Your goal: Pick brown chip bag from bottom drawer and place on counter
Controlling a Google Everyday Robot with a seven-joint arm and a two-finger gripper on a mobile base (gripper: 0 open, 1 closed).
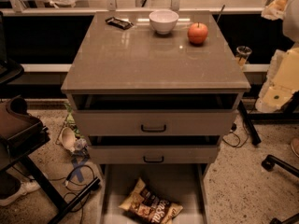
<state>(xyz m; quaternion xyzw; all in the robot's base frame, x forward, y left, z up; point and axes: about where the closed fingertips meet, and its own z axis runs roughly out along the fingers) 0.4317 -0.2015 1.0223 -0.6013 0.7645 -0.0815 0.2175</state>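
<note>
- Brown, crinkly and tan at its ends, the brown chip bag (150, 205) lies flat and askew on the pale floor of the bottom drawer (189, 183), which stands pulled out. The bag sits a little left of centre.
- Our gripper is not in the view, so we cannot tell whether it is released or clenched. We should make sure it is spread before going down.
- We judge the step in hand to be the reach, with nothing grasped yet.
- The top drawer (154, 122) and the middle drawer (154, 154) are both slightly open, and they overhang the back of the tray.
- We would come down from the front, clear of the middle drawer's lip, and pinch across the bag's narrow width near its middle, since the foil will likely crumple and slip.
- Lifting straight up before pulling back should keep the bag off the drawer fronts.
- On the counter (154, 59), the bowl (163, 21), the apple (197, 32) and the dark wrapped bar (118, 23) sit along the far edge, so the near half looks the safer place to set down.
</note>
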